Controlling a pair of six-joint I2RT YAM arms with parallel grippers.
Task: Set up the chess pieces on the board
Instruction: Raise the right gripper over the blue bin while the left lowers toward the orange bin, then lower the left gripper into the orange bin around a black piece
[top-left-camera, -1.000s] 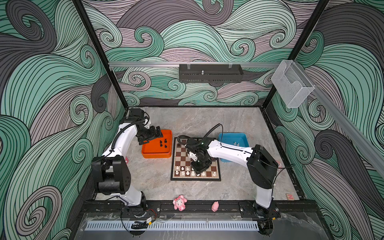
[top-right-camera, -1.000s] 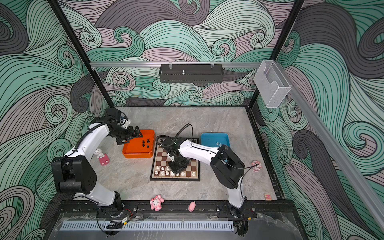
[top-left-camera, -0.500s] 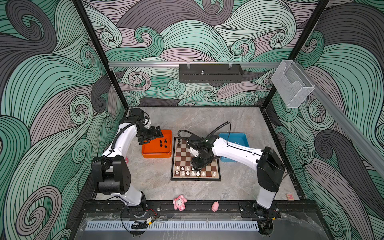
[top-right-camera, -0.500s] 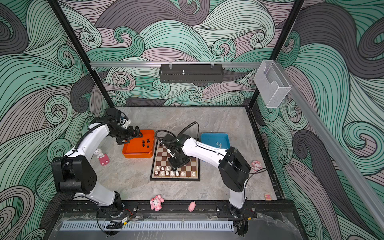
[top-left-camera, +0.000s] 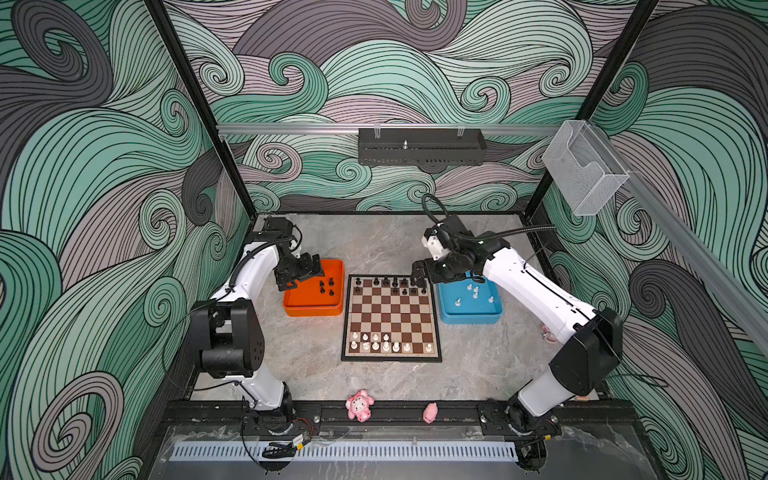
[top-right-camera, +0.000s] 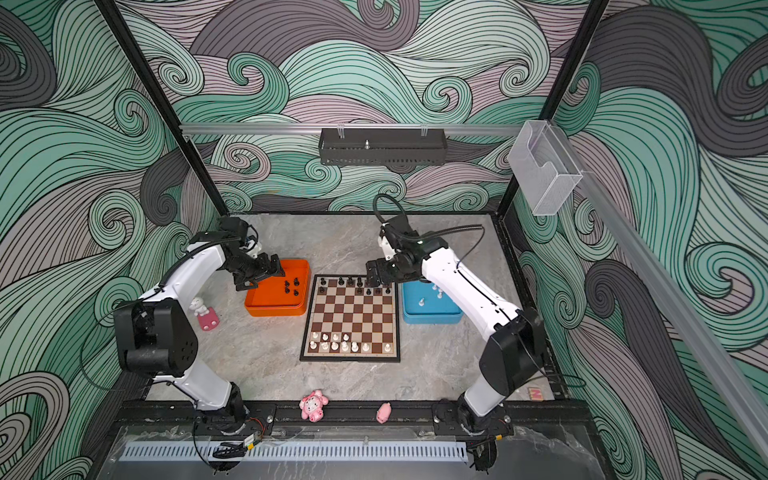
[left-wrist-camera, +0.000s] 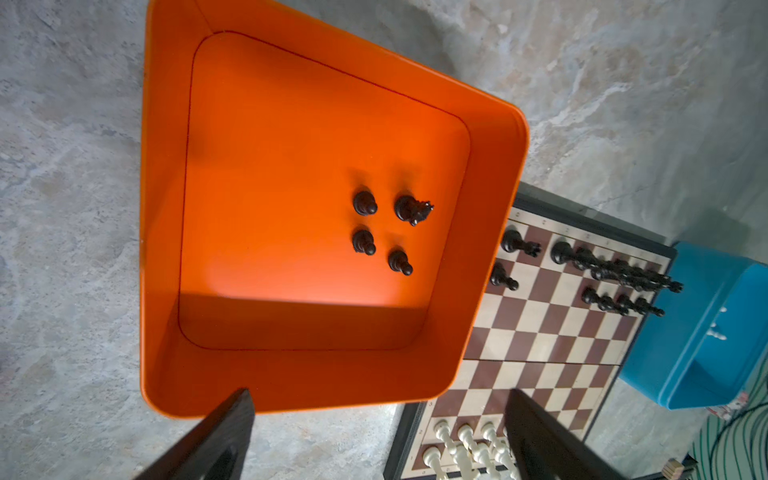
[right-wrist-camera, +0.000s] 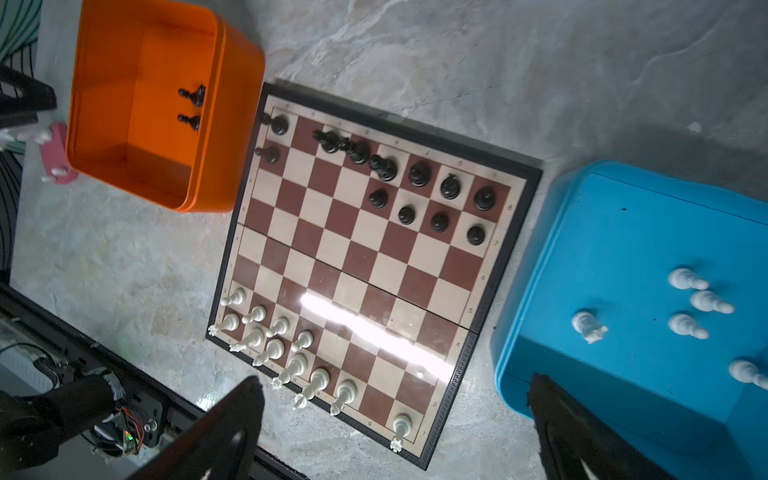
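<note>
While the border of the board bears tiny numerals (8 and 7 legible beside the black chess pieces), the left gripper and right gripper both gape wide, empty.

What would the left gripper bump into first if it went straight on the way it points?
Most likely the orange tray: the open left gripper aims into it, so it would meet the near wall or bare floor before the four black pieces. Depth is unclear.
</note>
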